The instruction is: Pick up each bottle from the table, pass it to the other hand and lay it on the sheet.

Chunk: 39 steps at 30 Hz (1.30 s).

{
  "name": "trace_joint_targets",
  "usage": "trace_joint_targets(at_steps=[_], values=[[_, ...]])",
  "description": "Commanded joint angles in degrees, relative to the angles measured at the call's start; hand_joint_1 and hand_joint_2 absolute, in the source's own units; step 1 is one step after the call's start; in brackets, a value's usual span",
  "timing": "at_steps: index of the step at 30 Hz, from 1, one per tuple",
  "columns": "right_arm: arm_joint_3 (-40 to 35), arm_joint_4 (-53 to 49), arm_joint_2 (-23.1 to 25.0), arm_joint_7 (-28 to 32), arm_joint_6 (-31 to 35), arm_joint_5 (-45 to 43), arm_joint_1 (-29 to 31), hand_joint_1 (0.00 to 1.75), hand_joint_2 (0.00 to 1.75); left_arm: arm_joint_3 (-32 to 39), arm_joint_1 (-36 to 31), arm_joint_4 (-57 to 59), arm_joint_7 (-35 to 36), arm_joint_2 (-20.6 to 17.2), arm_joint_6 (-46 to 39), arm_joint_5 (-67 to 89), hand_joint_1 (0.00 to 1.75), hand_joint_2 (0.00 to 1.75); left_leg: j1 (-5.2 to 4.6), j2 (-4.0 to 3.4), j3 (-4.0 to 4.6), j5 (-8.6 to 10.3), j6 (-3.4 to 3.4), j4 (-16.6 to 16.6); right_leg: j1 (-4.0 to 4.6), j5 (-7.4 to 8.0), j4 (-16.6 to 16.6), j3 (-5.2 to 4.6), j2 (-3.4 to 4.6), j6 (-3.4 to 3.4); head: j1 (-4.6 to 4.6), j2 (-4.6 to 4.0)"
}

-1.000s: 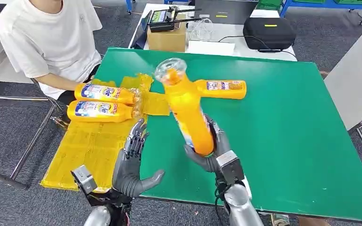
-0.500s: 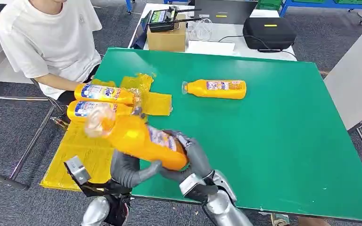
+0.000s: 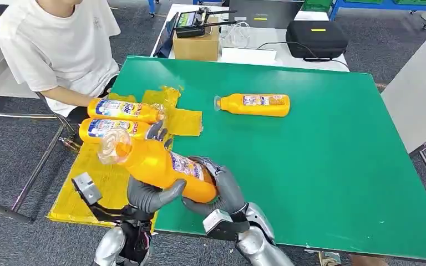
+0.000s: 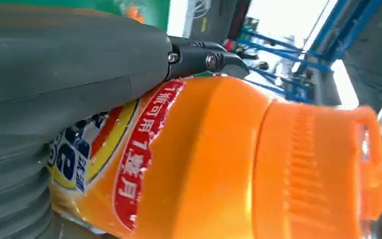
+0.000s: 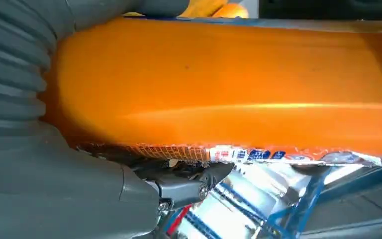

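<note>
While both hands hold it, the orange bottle point(image 3: 161, 164) lies tilted above the green table's point(image 3: 321, 166) near edge; left hand point(image 3: 152, 194) and right hand point(image 3: 219, 191) wrap around it.

The head view is bright and evenly lit from overhead, with only soft, faint shadows on the green table point(image 3: 321, 155) and most of the scene sharp, though the clear cap end of the held bottle point(image 3: 161, 166) is smeared with motion blur. In the left wrist view the background toward 1 o'clock is blown out white. The right wrist view shows a long glare streak across the bottle, its surroundings out of focus.
</note>
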<state>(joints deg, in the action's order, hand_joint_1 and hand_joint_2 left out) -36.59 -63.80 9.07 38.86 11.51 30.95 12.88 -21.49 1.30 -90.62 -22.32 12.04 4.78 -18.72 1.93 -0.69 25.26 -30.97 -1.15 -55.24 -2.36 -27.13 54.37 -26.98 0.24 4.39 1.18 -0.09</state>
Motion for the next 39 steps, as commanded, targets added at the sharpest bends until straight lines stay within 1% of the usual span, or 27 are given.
trace_joint_targets(at_steps=[1, 2, 11, 12, 13, 14, 15, 17, 18, 20, 21, 22, 23, 24, 25, 26, 27, 28, 29, 30, 31, 32, 33, 35, 36, 37, 39], values=[[-0.89, 7.98, 0.53, -1.15, 4.86, -0.34, 2.71, 0.0, 1.75, 0.27, -2.55, 4.93, 1.88, -1.04, 1.13, -2.79, 1.75, 1.75, 0.0, 0.05, -0.04, 0.03, 0.09, 0.07, 0.03, 0.02, -0.06, 0.05, -0.03, -0.14, 0.0, 0.0], [-0.89, 7.98, 0.53, -1.15, 4.86, -0.34, 2.71, 0.0, 1.75, 0.27, -2.55, 4.93, 1.88, -1.04, 1.13, -2.79, 1.75, 1.75, 0.01, 0.04, -0.04, 0.05, 0.15, 0.11, 0.07, 0.06, -0.11, 0.04, -0.01, -0.26, 0.0, 0.0], [-0.95, 7.89, 0.44, -1.3, 4.77, -0.3, 2.76, 0.0, 1.75, 0.23, -2.59, 4.69, 1.96, -1.09, 1.14, -2.75, 1.75, 1.75, -0.01, 0.07, 0.06, 0.05, 0.11, 0.05, 0.03, 0.04, -0.05, -0.02, -0.05, -0.17, 0.0, 0.0], [-1.08, 7.52, 0.38, -0.68, 5.83, -0.07, 2.74, 0.0, 1.75, 0.15, -2.64, 4.73, 2.58, -1.03, 1.18, -3.2, 1.75, 1.75, 0.02, 0.1, 0.05, 0.08, 0.16, 0.08, 0.07, 0.07, -0.1, -0.01, -0.07, -0.27, 0.0, 0.0], [-0.56, 7.39, 0.95, -0.94, 7.71, -0.38, 3.01, 0.0, 0.0, 0.4, -2.77, 5.21, 4.14, -0.64, 1.25, -5.11, 1.75, 1.75, -0.01, 0.08, 0.04, 0.06, 0.15, 0.07, 0.05, 0.05, -0.07, -0.01, -0.05, -0.24, 0.0, 0.0], [-0.02, 7.13, 1.42, -1.22, 8.2, -1.09, 3.12, 0.0, 0.0, 0.6, -2.82, 5.26, 4.1, -0.42, 0.82, -5.42, 1.61, 1.75, 0.0, 0.03, 0.05, 0.04, 0.1, 0.04, 0.04, 0.04, -0.04, -0.04, -0.01, -0.17, 0.0, 0.0], [0.76, 6.47, 1.96, -1.29, 9.52, -1.92, 3.07, 0.0, 0.0, 1.08, -2.85, 5.1, 3.07, -0.14, -1.12, -4.4, 1.57, 1.75, -0.01, 0.04, 0.07, 0.03, 0.09, 0.02, 0.01, 0.02, -0.01, -0.06, -0.03, -0.14, 0.0, 0.0], [1.34, 6.06, 2.31, -1.41, 12.89, -1.5, 2.91, 0.0, 0.0, 1.3, -3.14, 5.02, 2.76, -0.44, -1.94, -4.24, 1.75, 1.75, 0.0, 0.04, 0.08, 0.03, 0.1, 0.01, 0.03, 0.03, -0.01, -0.08, -0.02, -0.17, 0.0, 0.0], [1.36, 5.98, 2.37, -1.36, 15.51, -0.53, 3.01, 0.0, 0.0, 1.82, -3.12, 4.74, 2.1, -0.6, -2.65, -3.98, 1.75, 1.75, 0.03, 0.05, 0.1, 0.06, 0.16, 0.03, 0.08, 0.06, -0.03, -0.08, -0.02, -0.29, 0.02, 0.0], [1.82, 5.98, 2.32, -1.57, 18.51, 0.01, 3.27, 0.0, 0.0, 2.95, -3.63, 4.31, 1.25, -1.16, -3.57, -3.5, 1.75, 1.75, 0.01, 0.03, 0.06, 0.04, 0.1, 0.03, 0.05, 0.03, -0.01, -0.07, -0.02, -0.19, 0.0, 0.0], [2.25, 5.91, 2.3, -1.46, 20.04, -0.01, 3.35, 0.0, 0.0, 3.73, -4.13, 4.09, 0.41, -1.44, -4.62, -2.58, 1.75, 1.75, 0.01, 0.08, 0.08, 0.07, 0.15, 0.06, 0.07, 0.06, -0.05, -0.07, -0.05, -0.28, 0.0, 0.0], [2.89, 6.39, 2.2, -1.44, 25.11, 2.06, 3.54, 0.0, 0.0, 4.95, -4.99, 3.84, -0.86, -1.77, -6.36, -0.95, 1.75, 1.75, -0.01, 0.03, 0.06, 0.05, 0.12, 0.03, 0.04, 0.04, -0.02, -0.06, -0.01, -0.21, 0.0, 0.0], [2.91, 7.29, 1.88, -1.35, 27.33, 3.56, 3.88, 0.0, 0.0, 6.3, -5.78, 3.72, -2.14, -1.89, -8.95, 1.04, 1.75, 1.75, -0.01, 0.0, 0.09, 0.04, 0.09, 0.01, 0.03, 0.04, 0.02, -0.1, 0.02, -0.16, 0.0, 0.0], [3.92, 7.79, 2.08, -1.38, 27.54, 2.41, 3.75, 0.0, 0.0, 7.74, -6.52, 3.27, -4.26, -2.05, -11.36, 3.18, 1.71, 1.75, 0.0, 0.0, 0.08, 0.07, 0.15, 0.04, 0.05, 0.07, -0.01, -0.09, 0.03, -0.26, 0.0, 0.02], [5.39, 8.58, 2.4, -0.45, 28.29, 0.82, 3.37, 0.0, 0.0, 9.47, -7.02, 2.54, -5.66, -2.72, -14.63, 6.56, 1.61, 1.75, 0.02, 0.03, 0.12, 0.06, 0.11, 0.0, 0.07, 0.06, 0.01, -0.1, -0.01, -0.21, 0.0, 0.0], [7.99, 8.62, 3.0, 0.92, 28.49, 3.17, 2.69, 0.0, 0.0, 10.42, -7.16, 2.0, -7.48, -3.39, -17.36, 10.87, 1.61, 1.75, 0.0, 0.05, 0.09, 0.05, 0.07, 0.01, 0.03, 0.04, 0.01, -0.07, -0.03, -0.15, 0.0, 0.0], [9.16, 8.43, 3.43, 1.14, 28.49, 2.69, 2.22, 0.0, 0.0, 11.51, -7.46, 1.6, -8.69, -4.3, -21.11, 17.17, 1.57, 1.75, 0.02, 0.08, 0.11, 0.11, 0.13, 0.05, 0.07, 0.08, -0.02, -0.08, -0.05, -0.27, 0.0, 0.0], [9.16, 7.69, 3.3, 1.14, 28.49, 0.79, 1.9, 0.0, 0.0, 12.45, -7.42, 1.51, -9.48, -4.85, -25.35, 23.59, 1.55, 1.75, 0.01, 0.05, 0.07, 0.08, 0.08, 0.05, 0.04, 0.05, -0.01, -0.06, -0.03, -0.21, 0.0, 0.0], [10.18, 6.91, 3.29, 1.14, 28.49, 1.9, 1.35, 0.0, 0.0, 13.35, -7.2, 1.49, -10.27, -5.51, -28.85, 29.95, 1.59, 1.75, 0.01, 0.01, 0.05, 0.07, 0.08, 0.06, 0.05, 0.05, -0.01, -0.07, 0.01, -0.21, 0.0, 0.0], [10.27, 7.49, 3.18, 1.14, 28.44, 1.76, 1.36, 0.0, 0.0, 14.53, -7.02, 1.73, -10.5, -6.12, -32.51, 36.58, 1.57, 1.75, 0.03, 0.02, 0.06, 0.1, 0.12, 0.09, 0.08, 0.07, -0.03, -0.08, 0.01, -0.31, 0.0, 0.0], [10.58, 6.91, 2.94, 1.14, 28.49, 0.82, 1.08, 0.0, 0.0, 16.08, -6.78, 1.83, -10.5, -6.49, -34.51, 39.43, 1.57, 1.75, 0.02, 0.02, 0.02, 0.07, 0.1, 0.09, 0.07, 0.05, -0.03, -0.04, 0.0, -0.26, 0.0, 0.0], [10.53, 6.81, 2.86, 1.14, 28.49, 0.72, 1.01, 0.0, 0.0, 16.38, -6.73, 1.83, -10.55, -6.64, -34.34, 39.48, 1.57, 1.75, 0.0, 0.01, 0.0, 0.05, 0.06, 0.07, 0.03, 0.02, 0.0, -0.02, 0.01, -0.16, 0.0, 0.0], [10.53, 6.81, 2.86, 1.14, 28.49, 0.72, 1.01, 0.0, 0.0, 16.38, -6.73, 1.83, -10.55, -6.64, -34.34, 39.48, 1.57, 1.75, 0.04, 0.03, -0.01, 0.09, 0.13, 0.14, 0.1, 0.06, -0.07, -0.01, 0.01, -0.32, 0.0, 0.0], [10.48, 6.84, 2.9, 1.14, 28.44, 0.71, 1.06, 0.0, 0.0, 16.25, -6.65, 1.88, -10.56, -6.35, -34.35, 39.51, 1.57, 1.75, 0.02, 0.01, 0.03, 0.04, 0.09, 0.04, 0.06, 0.02, 0.02, -0.03, 0.01, -0.19, 0.0, 0.0], [10.78, 6.83, 3.08, 1.14, 28.41, 0.08, 0.95, 0.0, 0.0, 16.4, -6.65, 2.16, -10.53, -6.36, -35.39, 41.5, 1.62, 1.75, 0.03, 0.07, 0.04, 0.07, 0.15, 0.08, 0.09, 0.04, -0.03, -0.02, -0.04, -0.29, 0.0, 0.0], [11.32, 6.6, 3.11, 1.14, 28.49, -0.39, 0.73, 0.0, 0.0, 17.1, -6.73, 2.77, -9.69, -7.03, -37.6, 45.64, 1.73, 1.75, 0.06, 0.1, 0.05, 0.1, 0.21, 0.1, 0.14, 0.08, -0.09, -0.01, -0.06, -0.38, 0.0, 0.0], [12.02, 5.61, 3.15, 1.14, 28.13, -1.16, 0.0, 0.0, 0.0, 18.7, -7.06, 4.27, -8.36, -8.59, -41.68, 53.98, 1.75, 1.75, -0.01, 0.03, 0.04, 0.05, 0.07, 0.04, 0.02, 0.01, 0.02, -0.03, -0.02, -0.13, -0.02, 0.0]])
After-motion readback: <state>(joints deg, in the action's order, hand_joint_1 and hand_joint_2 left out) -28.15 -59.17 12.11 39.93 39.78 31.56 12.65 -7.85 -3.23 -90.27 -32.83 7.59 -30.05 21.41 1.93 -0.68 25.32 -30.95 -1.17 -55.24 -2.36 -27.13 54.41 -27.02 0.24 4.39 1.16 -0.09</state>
